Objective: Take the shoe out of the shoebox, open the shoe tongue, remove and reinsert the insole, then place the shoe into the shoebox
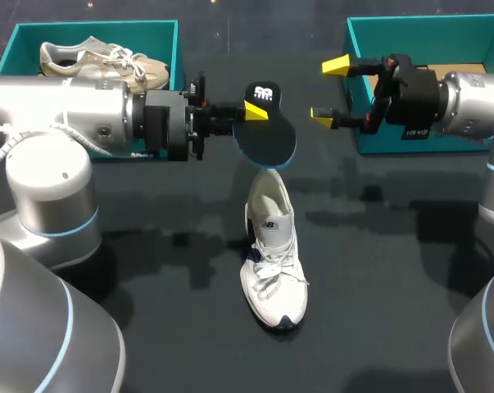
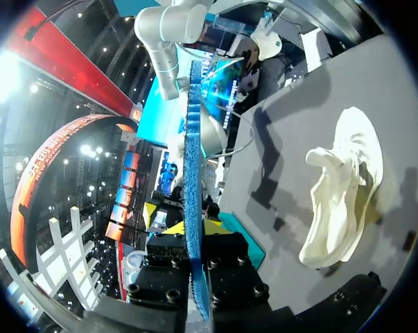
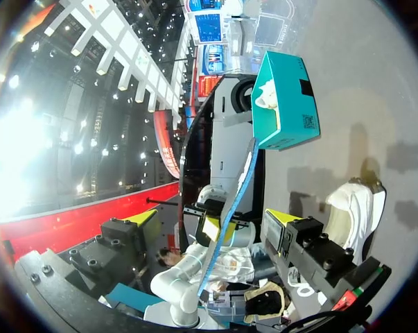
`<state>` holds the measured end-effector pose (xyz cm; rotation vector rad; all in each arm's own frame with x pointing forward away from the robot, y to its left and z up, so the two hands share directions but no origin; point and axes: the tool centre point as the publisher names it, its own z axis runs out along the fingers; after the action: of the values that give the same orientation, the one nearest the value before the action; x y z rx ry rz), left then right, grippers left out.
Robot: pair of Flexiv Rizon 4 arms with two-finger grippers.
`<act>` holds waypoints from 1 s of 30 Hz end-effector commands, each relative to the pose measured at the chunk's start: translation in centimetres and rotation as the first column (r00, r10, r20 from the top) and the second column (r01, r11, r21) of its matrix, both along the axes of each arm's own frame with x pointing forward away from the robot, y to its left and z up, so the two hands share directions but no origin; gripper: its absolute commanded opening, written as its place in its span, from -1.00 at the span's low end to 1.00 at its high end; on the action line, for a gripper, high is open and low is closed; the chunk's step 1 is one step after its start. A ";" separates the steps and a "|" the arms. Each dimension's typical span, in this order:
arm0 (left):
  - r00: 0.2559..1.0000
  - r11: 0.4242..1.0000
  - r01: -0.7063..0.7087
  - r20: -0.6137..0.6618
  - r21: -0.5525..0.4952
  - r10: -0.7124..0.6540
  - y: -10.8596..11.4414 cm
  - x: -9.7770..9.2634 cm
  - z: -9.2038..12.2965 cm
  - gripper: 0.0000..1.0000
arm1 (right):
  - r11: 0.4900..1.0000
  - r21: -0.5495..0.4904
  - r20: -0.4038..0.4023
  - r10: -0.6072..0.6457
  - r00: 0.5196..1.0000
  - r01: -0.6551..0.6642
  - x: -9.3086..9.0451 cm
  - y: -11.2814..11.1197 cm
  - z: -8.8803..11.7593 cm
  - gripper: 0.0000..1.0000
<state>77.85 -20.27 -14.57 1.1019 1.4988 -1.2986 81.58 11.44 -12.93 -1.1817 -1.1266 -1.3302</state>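
Insole (image 1: 267, 135), dark with a blue edge, sits clamped between the yellow tips of the left gripper (image 1: 251, 110), which pinches one long side; in the left wrist view the insole (image 2: 193, 173) stands edge-on, straight out from that gripper (image 2: 193, 227). White shoe (image 1: 273, 254) lies on the black table (image 1: 394, 246) at the insole's 6 o'clock, upright on its sole, heel opening toward 12, toe toward 6. At the insole's 3 o'clock, apart from it, the right gripper (image 1: 328, 90) hangs with fingers spread wide, gripping nothing. A teal shoebox (image 1: 91, 33) at the shoe's 10 o'clock contains a beige shoe (image 1: 103, 64); a second teal shoebox (image 1: 394, 33) stands at 2 o'clock.
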 end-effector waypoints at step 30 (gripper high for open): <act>0.435 0.993 0.114 -0.900 0.025 -0.028 2.3 -0.2 1.4 -1.00 | 1.000 0.000 0.000 0.000 1.000 0.000 0.0 0.1 0.0 1.00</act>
<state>77.11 -17.81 -13.26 0.6547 2.0243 -1.8765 81.60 11.46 -12.88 -1.1828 -1.1268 -1.3291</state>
